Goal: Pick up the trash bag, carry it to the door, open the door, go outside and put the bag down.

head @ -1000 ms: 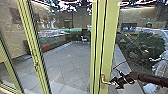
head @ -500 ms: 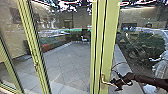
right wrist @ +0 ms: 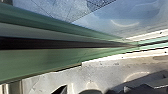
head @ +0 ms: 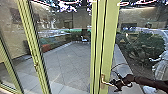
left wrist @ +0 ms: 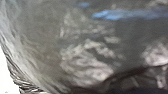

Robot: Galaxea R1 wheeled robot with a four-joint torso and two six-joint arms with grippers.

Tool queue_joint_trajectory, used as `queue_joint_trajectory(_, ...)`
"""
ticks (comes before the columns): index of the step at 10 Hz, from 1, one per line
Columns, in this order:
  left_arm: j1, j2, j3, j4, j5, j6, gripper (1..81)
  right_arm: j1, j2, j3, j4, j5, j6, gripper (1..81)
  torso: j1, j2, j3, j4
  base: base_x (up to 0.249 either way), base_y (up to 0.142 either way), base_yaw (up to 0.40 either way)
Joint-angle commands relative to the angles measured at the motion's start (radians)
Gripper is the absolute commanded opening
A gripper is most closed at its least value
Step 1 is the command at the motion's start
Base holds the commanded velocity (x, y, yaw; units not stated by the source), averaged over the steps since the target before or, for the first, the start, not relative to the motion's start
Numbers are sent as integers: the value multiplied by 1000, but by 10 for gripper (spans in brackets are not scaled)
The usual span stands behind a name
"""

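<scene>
Beyond glass panes and yellow-green frames, I look out on a paved yard (head: 68,61) with a hedge (head: 147,45) at three o'clock in the head view and a small whitish object (head: 84,39) at twelve. Pale reflections lie over much of the glass.

From my left wrist view I get the trash bag (left wrist: 82,62) right up close: thin, greyish, see-through film, finely wrinkled along one edge. Pale crumpled lumps press up behind it, and a soft-edged streak of bright blue (left wrist: 112,14) runs through the grey. So I have the bag at the left wrist camera, though I can't tell whether it hangs or rests on something. How far apart the left gripper's jaws are, and what they have hold of, I can't tell.

Over in the head view, the right arm (head: 147,82) comes in from four o'clock, and the right gripper (head: 113,84) is towards five, at the free end of the door handle (head: 103,81). I can't make out how wide its jaws are, or whether they grip the lever or just sit against it. Another handle (head: 36,65) is on the frame at eight o'clock.

My right wrist view adds a close look along a green frame (right wrist: 37,60) with a dark seam, glass beside it and pale ground (right wrist: 100,71) alongside.
</scene>
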Motion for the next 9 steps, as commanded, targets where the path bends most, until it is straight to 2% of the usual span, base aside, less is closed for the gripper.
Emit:
queue_joint_trajectory(1,-51,2,2,0,78,9,10,15,36,-25,-58,-120,11,811,0,0,0,0,0,0,0)
queue_joint_trajectory(5,-49,5,-1,1,78,10,10,-28,111,-121,-136,-178,6,811,-1,0,1,0,0,0,0)
queue_joint_trajectory(9,-49,5,-6,1,79,9,10,-89,153,-178,-139,-181,5,811,-1,-1,1,0,0,0,0)
